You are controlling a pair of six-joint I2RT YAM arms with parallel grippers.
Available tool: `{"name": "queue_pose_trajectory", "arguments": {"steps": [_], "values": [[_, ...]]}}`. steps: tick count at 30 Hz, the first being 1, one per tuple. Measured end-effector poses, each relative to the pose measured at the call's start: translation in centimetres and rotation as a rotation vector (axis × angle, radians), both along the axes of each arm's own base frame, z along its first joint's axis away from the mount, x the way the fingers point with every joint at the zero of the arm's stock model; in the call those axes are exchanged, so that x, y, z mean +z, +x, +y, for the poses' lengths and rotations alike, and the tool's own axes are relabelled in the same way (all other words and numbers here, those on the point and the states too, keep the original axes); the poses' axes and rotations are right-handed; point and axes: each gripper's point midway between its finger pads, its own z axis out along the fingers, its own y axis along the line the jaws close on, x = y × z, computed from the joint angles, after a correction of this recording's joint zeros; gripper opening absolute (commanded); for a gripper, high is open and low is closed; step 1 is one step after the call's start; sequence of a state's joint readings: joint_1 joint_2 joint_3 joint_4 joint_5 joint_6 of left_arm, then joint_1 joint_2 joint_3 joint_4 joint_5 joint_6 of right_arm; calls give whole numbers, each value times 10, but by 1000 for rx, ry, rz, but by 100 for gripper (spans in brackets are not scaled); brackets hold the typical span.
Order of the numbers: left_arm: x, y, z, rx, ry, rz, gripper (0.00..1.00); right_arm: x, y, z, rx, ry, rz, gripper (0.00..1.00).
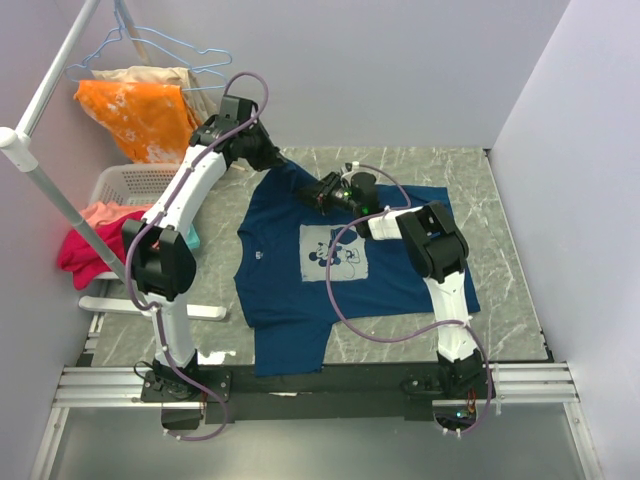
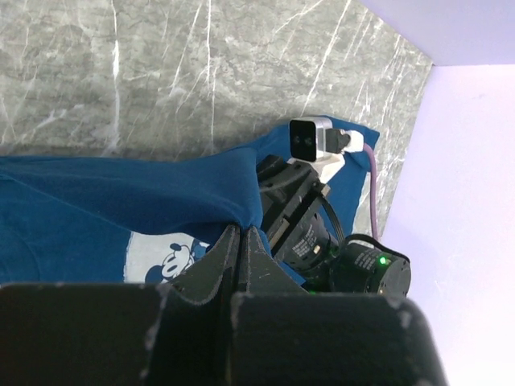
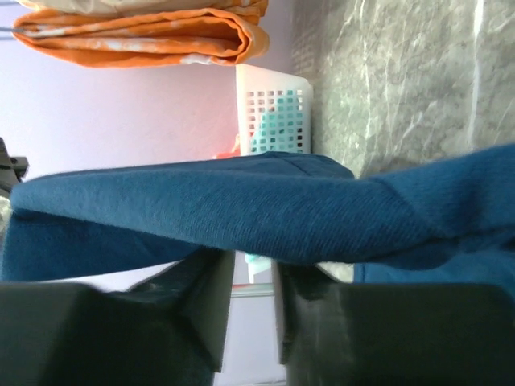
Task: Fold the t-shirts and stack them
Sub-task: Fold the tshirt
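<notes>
Barely started, I judge: the navy t-shirt (image 1: pixel 290 290) lies spread on the bench (image 1: pixel 500 220), no fold made, my left hand (image 2: pixel 241 231) and right hand (image 3: pixel 253 264) each pinching its far edge; nothing stacked yet.

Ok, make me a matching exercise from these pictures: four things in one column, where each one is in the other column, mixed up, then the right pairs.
Things:
1. tee
2. orange cloth
3. basket
4. red cloth

Places:
A. far left corner, under the hangers
B. spilling over the basket's near rim
C. lying on the table, print up
D. standing left of the tee, clothes in it

Pairs: 1-C, 2-A, 3-D, 4-B
</notes>
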State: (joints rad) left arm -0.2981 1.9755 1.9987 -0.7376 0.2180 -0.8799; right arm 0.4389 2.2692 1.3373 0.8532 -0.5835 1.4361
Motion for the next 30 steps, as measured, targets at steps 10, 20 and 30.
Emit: {"name": "queue_pose_trajectory", "arguments": {"steps": [10,20,30], "values": [[-3,0,9,24,21,3,1,-18,-6,-9,-7,-92,33,0],[-84,-21,48,43,243,140,1,48,-13,-78,-98,-388,-61,0],[-171,-89,39,-89,367,316,1,-5,-57,-100,8,-567,129,0]]}}
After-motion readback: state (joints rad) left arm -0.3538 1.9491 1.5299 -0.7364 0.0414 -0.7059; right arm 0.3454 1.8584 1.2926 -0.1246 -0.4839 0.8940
